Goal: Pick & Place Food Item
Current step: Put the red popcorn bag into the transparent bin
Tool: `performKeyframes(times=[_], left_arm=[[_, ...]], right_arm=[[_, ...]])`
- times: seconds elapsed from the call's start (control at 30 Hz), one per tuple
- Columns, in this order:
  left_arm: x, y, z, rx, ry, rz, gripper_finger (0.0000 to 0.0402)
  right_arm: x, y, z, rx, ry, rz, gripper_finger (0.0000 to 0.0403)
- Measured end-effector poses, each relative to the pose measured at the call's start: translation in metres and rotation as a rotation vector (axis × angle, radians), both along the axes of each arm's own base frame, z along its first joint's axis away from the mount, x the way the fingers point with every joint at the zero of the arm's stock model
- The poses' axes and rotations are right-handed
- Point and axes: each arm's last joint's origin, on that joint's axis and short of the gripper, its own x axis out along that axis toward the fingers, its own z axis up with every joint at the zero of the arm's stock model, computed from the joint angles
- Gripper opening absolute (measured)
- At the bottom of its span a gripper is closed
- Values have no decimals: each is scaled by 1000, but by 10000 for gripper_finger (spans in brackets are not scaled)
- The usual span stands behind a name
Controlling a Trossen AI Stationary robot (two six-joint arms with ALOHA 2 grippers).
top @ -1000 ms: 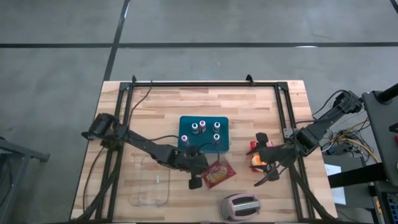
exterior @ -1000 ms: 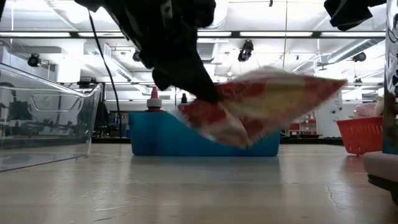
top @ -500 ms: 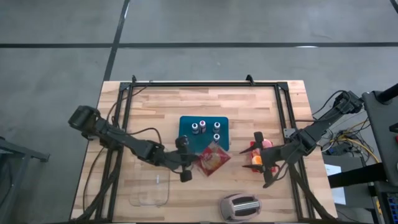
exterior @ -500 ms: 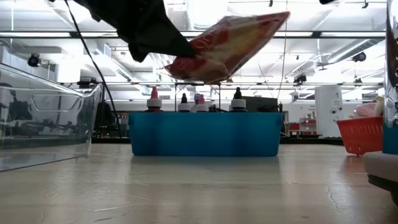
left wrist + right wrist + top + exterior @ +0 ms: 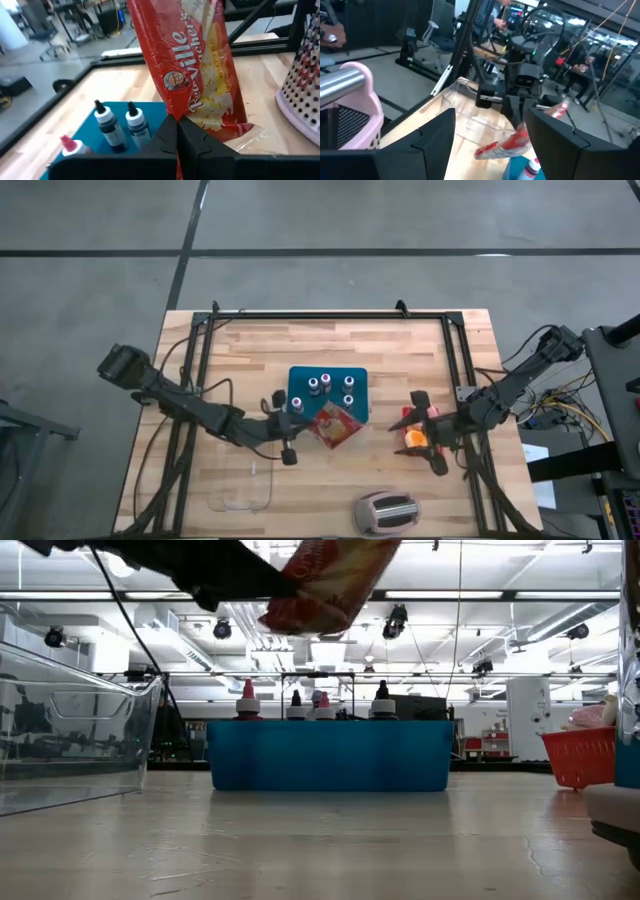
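Note:
A red and yellow snack bag [image 5: 336,423] is held in the air by my left gripper [image 5: 303,427], just off the near right corner of the blue tray [image 5: 300,380]. The bag fills the left wrist view [image 5: 195,65] and shows at the top of the low view [image 5: 325,578]. My left gripper [image 5: 177,131] is shut on it. My right gripper [image 5: 425,432] is open and empty over a small red basket [image 5: 410,423] at the right; its fingers stand wide apart in the right wrist view [image 5: 491,117]. My left gripper pinches the bag at one end [image 5: 186,114] between its two shut fingers. The fingers come about level from the table's left side. The bag sticks out beyond the fingertips, tilted upward [image 5: 330,575], lifted clear of the table and above the tray's height.
The blue tray holds several small bottles [image 5: 330,387]. A clear plastic bin [image 5: 243,478] lies near the front left. A pink toaster [image 5: 385,513] stands at the front edge. A black frame [image 5: 330,314] runs round the table.
My left gripper has risen and drawn back toward the table's left and far side, staying shut on the bag. The bag has gone up with it, from low over the table to well above the blue tray, and has tipped steeper.

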Motion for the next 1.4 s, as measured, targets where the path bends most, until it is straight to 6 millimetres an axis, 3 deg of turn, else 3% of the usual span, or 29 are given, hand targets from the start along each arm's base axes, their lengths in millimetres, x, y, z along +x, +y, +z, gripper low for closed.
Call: performKeyframes(times=[0.3,0.8,1.1,1.4], left_arm=[[-31,10,-1,60,-98,11,0],[-71,16,11,157,-179,74,0],[-92,27,14,176,-210,124,0],[-119,40,13,146,-262,158,0]], right_arm=[[-33,-25,4,51,-98,0,237],[-91,-69,-42,189,-238,-9,232],[-101,-78,-68,253,-196,-58,228],[-98,-77,-72,286,-159,-80,227]])
